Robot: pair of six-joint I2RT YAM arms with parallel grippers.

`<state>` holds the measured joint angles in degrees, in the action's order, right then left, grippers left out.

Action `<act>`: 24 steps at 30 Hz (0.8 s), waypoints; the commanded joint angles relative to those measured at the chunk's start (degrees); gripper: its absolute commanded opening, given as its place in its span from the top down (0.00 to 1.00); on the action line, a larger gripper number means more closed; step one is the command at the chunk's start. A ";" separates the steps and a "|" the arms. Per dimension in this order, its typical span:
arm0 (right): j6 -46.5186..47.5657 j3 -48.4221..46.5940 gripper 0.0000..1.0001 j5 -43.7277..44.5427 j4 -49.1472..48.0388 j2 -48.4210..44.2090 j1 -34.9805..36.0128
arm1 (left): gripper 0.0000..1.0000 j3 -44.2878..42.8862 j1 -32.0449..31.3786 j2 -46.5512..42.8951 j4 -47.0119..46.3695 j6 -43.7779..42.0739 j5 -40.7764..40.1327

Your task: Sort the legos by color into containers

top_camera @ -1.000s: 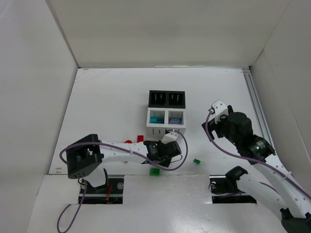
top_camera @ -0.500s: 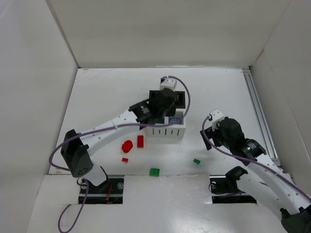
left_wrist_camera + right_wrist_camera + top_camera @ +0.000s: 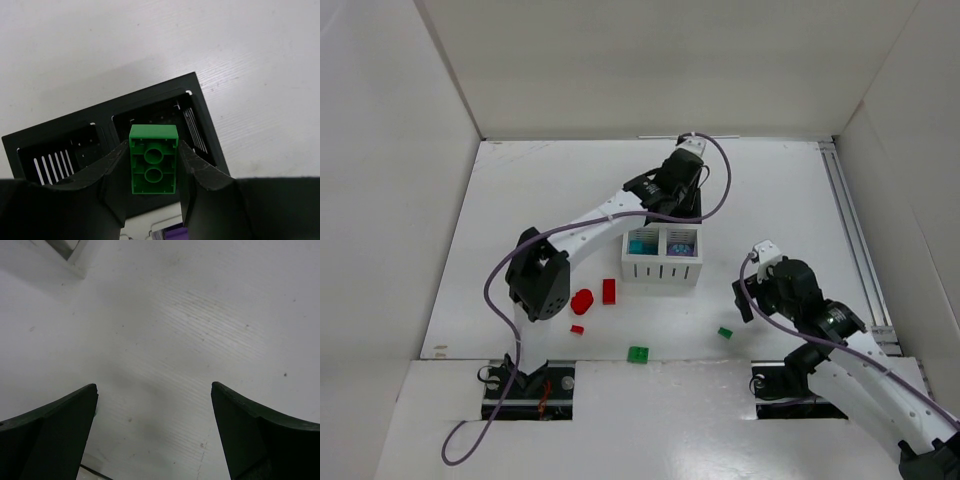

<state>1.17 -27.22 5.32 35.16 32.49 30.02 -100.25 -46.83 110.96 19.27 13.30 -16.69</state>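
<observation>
Since half a second ago the left arm has reached farther out past the white bins [image 3: 660,268], so the left gripper [image 3: 152,165] now hangs over the black bins [image 3: 200,100]. It pinches a green brick [image 3: 152,160] by its long sides above one compartment, seemingly lined up for a drop. The right gripper [image 3: 154,390], spread and empty, sits low over bare table near a loose green piece [image 3: 725,332], probably its next pick.

The green brick [image 3: 153,166] looks like smooth, slightly glossy moulded plastic, and the fingers [image 3: 200,182] of the left gripper [image 3: 153,170] clamping it are matt black and faintly grainy. The black bins [image 3: 150,100] beneath the brick are hard plastic with a dull sheen. The white table [image 3: 200,315] is matt with fine parallel lines, and the right gripper [image 3: 154,390] is the same dark matt.
</observation>
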 commanded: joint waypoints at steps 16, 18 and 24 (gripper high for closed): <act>-2.91 4.20 0.00 -11.12 -7.91 4.68 4.69 | 0.10 2.86 1.04 -6.53 -0.28 -0.99 5.34; -4.24 4.20 0.04 -10.43 -7.91 5.30 6.71 | 0.08 4.17 1.04 -8.73 -0.28 -1.00 5.96; -10.04 6.03 0.13 -9.19 -6.15 7.14 11.90 | 0.01 13.38 -0.80 -18.99 -1.34 1.97 5.36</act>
<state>-4.62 -21.80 -4.34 30.00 38.79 40.77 -91.00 -46.41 100.09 19.90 12.99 -11.11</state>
